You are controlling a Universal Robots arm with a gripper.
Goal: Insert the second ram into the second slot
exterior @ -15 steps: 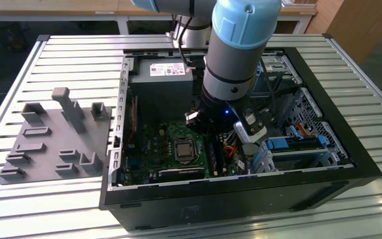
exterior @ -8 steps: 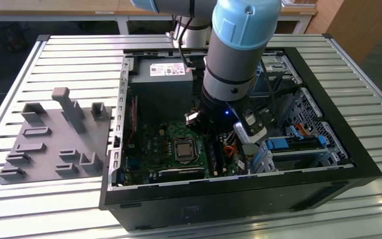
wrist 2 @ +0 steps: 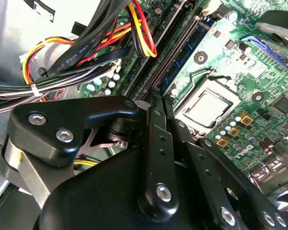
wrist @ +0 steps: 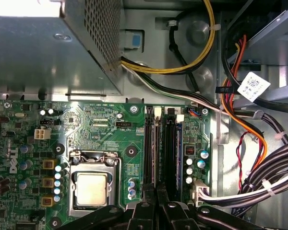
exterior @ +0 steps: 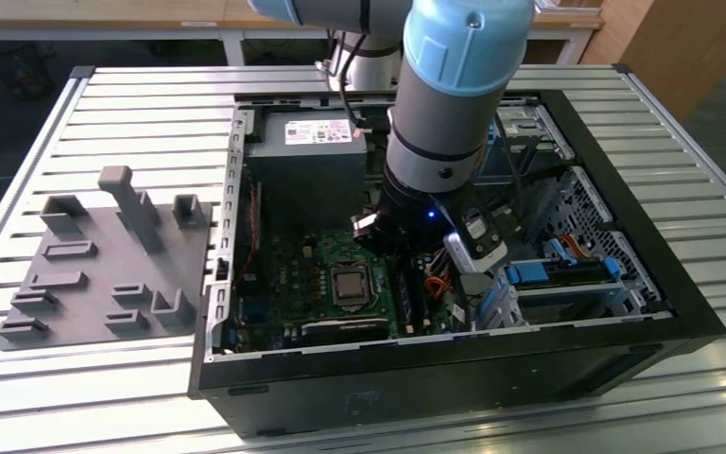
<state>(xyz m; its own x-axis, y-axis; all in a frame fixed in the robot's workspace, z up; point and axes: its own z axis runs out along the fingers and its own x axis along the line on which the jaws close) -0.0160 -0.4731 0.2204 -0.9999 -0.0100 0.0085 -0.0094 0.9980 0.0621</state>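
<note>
Silver slats of a table [exterior: 111, 104] are holding the open computer case [exterior: 464, 369], and your arm [exterior: 452, 113] is reaching down into it. You are seeing a grey holder tray [exterior: 86, 274] beside the case in the exterior view. In both wrist views the gripper [wrist: 156, 191] [wrist 2: 156, 98] is hanging over the long slots [wrist: 149, 143] on the green board [wrist: 96, 120]. It is together. One blue ram stick [wrist: 179, 143] [wrist 2: 194, 45] is standing in the slot nearest the cables (maybe the second ram, I cannot tell). White labels are sitting on the grey box [exterior: 319, 130] and on a cable tag [wrist: 252, 86], with print too small to make out.
</note>
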